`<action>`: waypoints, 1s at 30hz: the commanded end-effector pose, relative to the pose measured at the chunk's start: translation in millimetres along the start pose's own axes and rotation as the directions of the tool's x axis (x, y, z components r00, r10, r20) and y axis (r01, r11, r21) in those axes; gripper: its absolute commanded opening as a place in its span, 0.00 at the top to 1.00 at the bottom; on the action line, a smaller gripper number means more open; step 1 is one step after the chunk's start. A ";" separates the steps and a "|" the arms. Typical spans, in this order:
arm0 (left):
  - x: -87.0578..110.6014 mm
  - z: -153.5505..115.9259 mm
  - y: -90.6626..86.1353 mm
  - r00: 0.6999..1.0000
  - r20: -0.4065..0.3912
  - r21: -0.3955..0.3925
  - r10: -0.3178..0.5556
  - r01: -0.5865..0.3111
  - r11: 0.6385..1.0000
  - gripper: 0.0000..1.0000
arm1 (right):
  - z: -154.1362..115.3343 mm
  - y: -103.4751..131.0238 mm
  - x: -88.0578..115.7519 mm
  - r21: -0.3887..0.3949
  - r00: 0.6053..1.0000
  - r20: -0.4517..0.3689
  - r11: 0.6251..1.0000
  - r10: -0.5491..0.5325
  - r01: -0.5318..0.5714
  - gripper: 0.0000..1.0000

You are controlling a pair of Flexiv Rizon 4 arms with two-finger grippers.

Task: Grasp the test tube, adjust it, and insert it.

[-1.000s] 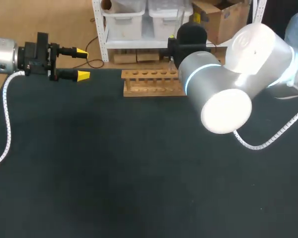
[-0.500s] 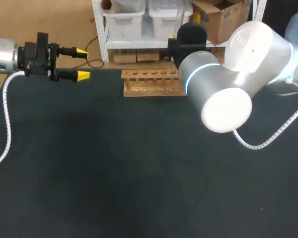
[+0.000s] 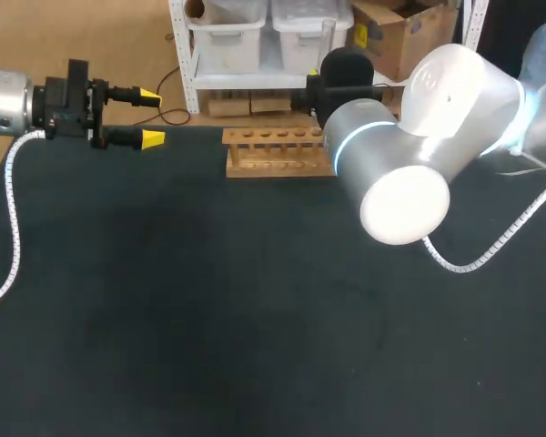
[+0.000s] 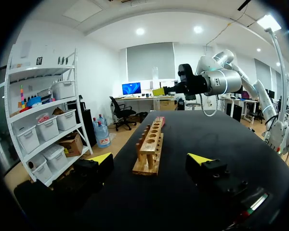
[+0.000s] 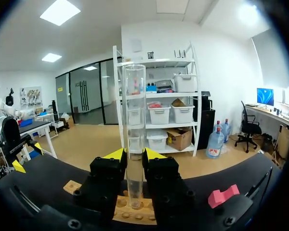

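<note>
A clear test tube (image 5: 134, 130) stands upright between my right gripper's (image 5: 134, 155) yellow-tipped fingers, which are shut on it. Its lower end hangs over the holes of the wooden rack (image 5: 119, 213). From the left wrist view, the right gripper (image 4: 160, 91) holds the tube (image 4: 155, 77) above the far end of the rack (image 4: 151, 144). In the head view the right arm (image 3: 409, 118) covers its gripper behind the rack (image 3: 278, 151). My left gripper (image 3: 150, 116) hovers open and empty at the table's far left; the rack lies ahead of its fingers (image 4: 149, 159).
A small pink block (image 5: 223, 196) lies on the dark table (image 3: 209, 300) beside the rack's far end, also seen as a pink block (image 4: 160, 120) in the left wrist view. A white coiled cable (image 3: 491, 250) hangs from the right arm.
The right arm has shifted slightly to the left with the tube in its gripper. The left arm has not moved.
</note>
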State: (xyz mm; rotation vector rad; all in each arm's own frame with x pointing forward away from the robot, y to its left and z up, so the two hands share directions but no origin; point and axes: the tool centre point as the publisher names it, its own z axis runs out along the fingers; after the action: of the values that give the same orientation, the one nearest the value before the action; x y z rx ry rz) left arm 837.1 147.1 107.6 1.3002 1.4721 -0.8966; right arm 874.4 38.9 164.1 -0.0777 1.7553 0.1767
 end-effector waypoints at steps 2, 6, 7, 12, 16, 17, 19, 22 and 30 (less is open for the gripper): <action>0.8 -0.2 0.4 1.000 0.001 0.001 0.001 -0.001 1.000 0.00 | 3.7 -4.7 2.7 -0.049 1.000 0.003 0.999 -0.003 0.003 1.00; 0.8 -0.2 0.4 1.000 0.001 0.001 0.001 -0.001 1.000 0.00 | 4.2 -5.7 3.7 -0.048 1.000 0.001 0.999 -0.008 0.008 1.00; 0.8 -0.2 0.4 1.000 0.001 0.001 0.001 -0.001 1.000 0.00 | 4.2 -5.9 4.0 -0.048 1.000 0.000 0.999 -0.008 0.008 1.00; 0.8 -0.2 0.4 1.000 0.001 0.001 0.001 -0.001 1.000 0.00 | 4.0 -6.8 7.8 -0.051 1.000 -0.008 0.999 -0.010 0.010 1.00; 0.8 -0.2 0.4 1.000 0.001 0.001 0.001 -0.001 1.000 0.00 | 5.3 -6.5 12.4 -0.054 1.000 -0.018 0.999 -0.008 0.007 1.00; 0.8 -0.2 0.4 1.000 0.001 0.001 0.001 -0.001 1.000 0.00 | 5.7 -6.4 13.4 -0.054 1.000 -0.018 0.999 -0.008 0.007 1.00; 0.8 -0.2 0.4 1.000 0.001 0.001 0.001 -0.001 1.000 0.00 | 6.7 -6.4 15.1 -0.054 1.000 -0.021 0.999 -0.006 0.005 1.00; 0.8 -0.2 0.4 1.000 0.001 0.001 0.001 -0.001 1.000 0.00 | 9.1 -6.4 18.1 -0.052 1.000 -0.027 0.999 -0.003 0.001 1.00; 0.8 -0.2 0.4 1.000 0.001 0.001 0.001 -0.001 1.000 0.00 | 13.5 -2.7 25.1 -0.058 0.999 -0.039 0.998 -0.001 -0.001 1.00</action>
State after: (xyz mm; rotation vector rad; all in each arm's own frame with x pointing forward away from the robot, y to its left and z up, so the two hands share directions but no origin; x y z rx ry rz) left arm 837.1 147.1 107.6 1.3002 1.4720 -0.8966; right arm 878.6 39.9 140.2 -0.0923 1.7992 0.1844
